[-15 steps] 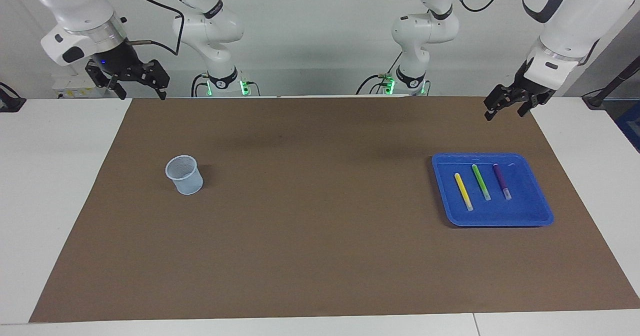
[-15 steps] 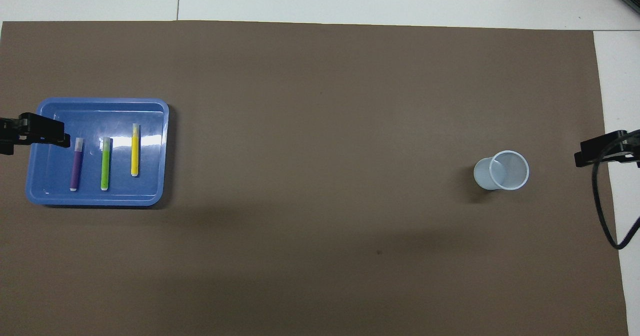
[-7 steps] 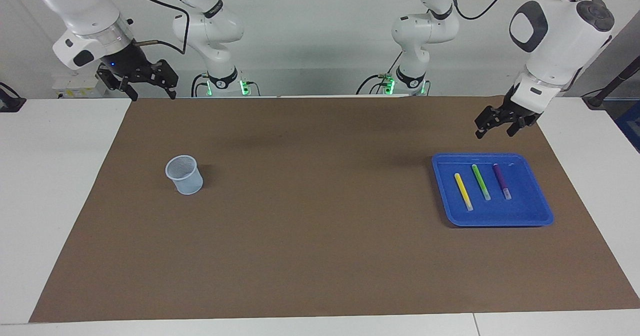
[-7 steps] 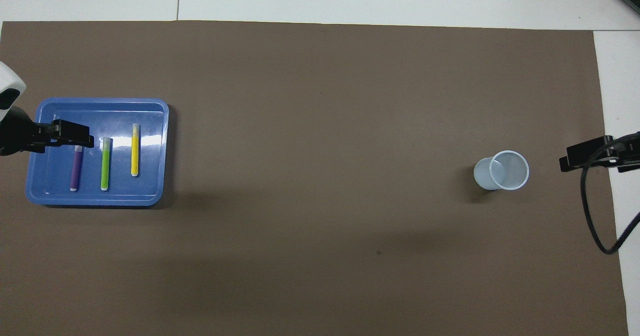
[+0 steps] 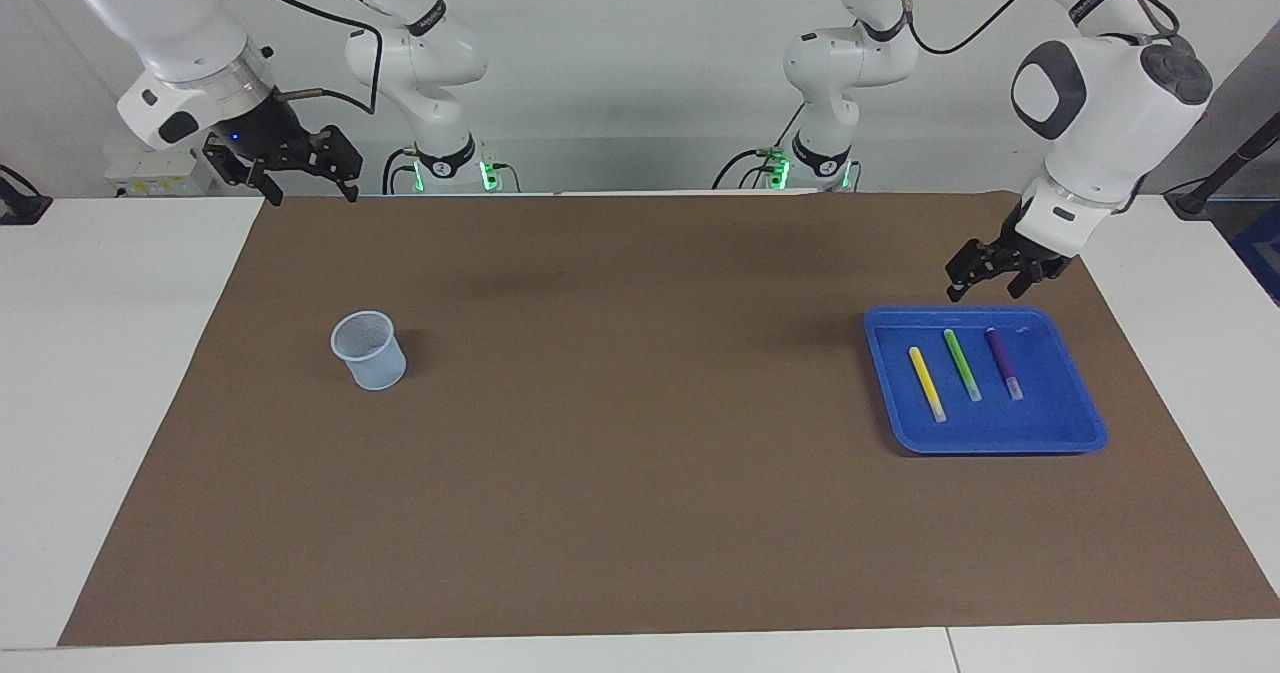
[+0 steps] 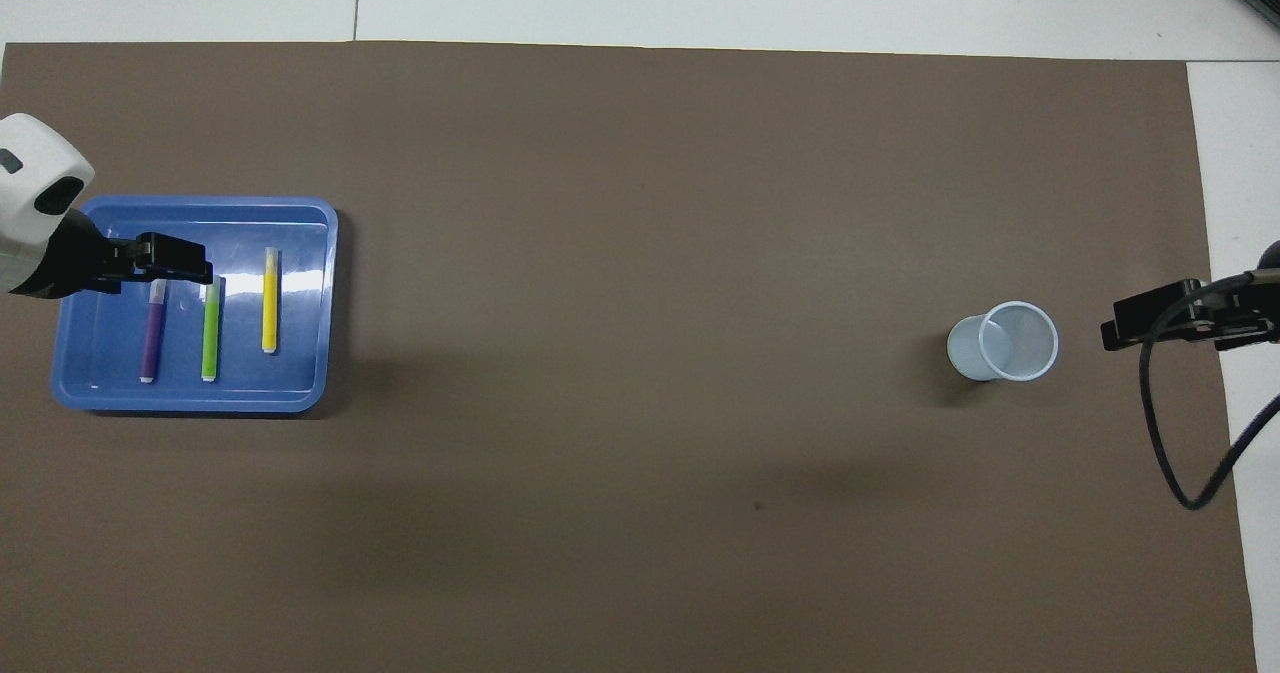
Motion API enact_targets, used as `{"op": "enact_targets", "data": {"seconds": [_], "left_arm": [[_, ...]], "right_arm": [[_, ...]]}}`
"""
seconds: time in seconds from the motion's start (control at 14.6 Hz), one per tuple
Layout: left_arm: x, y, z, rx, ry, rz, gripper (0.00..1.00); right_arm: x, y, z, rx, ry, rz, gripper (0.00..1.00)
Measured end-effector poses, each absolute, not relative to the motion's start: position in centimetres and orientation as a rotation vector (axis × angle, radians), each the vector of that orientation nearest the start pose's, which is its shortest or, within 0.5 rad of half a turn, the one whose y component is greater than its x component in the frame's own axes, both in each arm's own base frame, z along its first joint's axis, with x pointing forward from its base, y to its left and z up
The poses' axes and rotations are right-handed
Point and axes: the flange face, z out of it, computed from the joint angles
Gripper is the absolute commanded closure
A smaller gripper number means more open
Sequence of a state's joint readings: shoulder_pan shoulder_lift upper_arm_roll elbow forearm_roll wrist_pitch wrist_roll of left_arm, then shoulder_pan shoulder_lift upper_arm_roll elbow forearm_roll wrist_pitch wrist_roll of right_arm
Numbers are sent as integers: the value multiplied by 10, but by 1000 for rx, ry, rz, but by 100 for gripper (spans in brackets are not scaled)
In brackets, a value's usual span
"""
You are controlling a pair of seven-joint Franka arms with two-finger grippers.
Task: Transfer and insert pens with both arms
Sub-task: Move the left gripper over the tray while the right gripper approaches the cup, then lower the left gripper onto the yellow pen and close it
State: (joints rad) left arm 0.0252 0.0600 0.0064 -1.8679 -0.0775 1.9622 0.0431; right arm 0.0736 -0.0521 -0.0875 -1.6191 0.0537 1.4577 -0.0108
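1. my left gripper [image 5: 985, 275] hangs in the air over the middle of the blue tray [image 5: 1085, 423], which sits toward the left arm's end of the table, about midway between the two long edges. its fingers are spread apart and hold nothing.
2. the three pens lie loose in the tray, side by side and not touching: the purple pen [image 5: 1003, 362] closest to the left arm's end of the table, the lime green pen [image 5: 962, 364] in the middle, the yellow pen [image 5: 926, 383] toward the table's centre. each has its pale cap pointing away from the robots.
3. from overhead my fingers cover the cap ends of the purple and green pens, but the facing view shows i am clear above the tray, so nothing is touched.
4. i judge the step in hand to be the first pick, probably the purple or the green pen.
5. to do it well i should centre over one barrel only, set my fingers across the pen, not along it, and come straight down so that neither finger lands on the neighbour.
6. grip near the middle of the barrel; that leaves a free end for my other arm to take.
7. the slim round pen may roll on the smooth tray floor, so i close slowly and lift level.
8. my right gripper [image 5: 296, 163] waits in the air over the right arm's end of the table, about midway between the long edges, fingers apart and empty. the pale cup [image 5: 369, 351] stands upright on the brown mat [image 5: 640, 513], toward that end.
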Motion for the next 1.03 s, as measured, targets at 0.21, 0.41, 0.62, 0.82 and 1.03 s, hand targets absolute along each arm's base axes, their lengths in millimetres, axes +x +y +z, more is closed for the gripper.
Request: {"op": "enact_targets", "data": {"seconds": [0.21,0.41,0.62,0.82,1.03], "left_arm": [[593,15,465,-3209,-27,-85,1],[603,16,448,-3212,-37,-116,1],[612,16,426,-3225,-46,-128,2],[618,18,409,-3222,-16,-131,2],[626,23,385,-3218,-2,-140,3]], "right_arm": [[525,6,617,-3077,-24,171,0],[528,20,606,-3079,-64,157,0],[528,21,595,-3078,-64,177,0],[529,21,582,-3078,-62,175,0],[529,24,571,-3078,-67,189,0]]}}
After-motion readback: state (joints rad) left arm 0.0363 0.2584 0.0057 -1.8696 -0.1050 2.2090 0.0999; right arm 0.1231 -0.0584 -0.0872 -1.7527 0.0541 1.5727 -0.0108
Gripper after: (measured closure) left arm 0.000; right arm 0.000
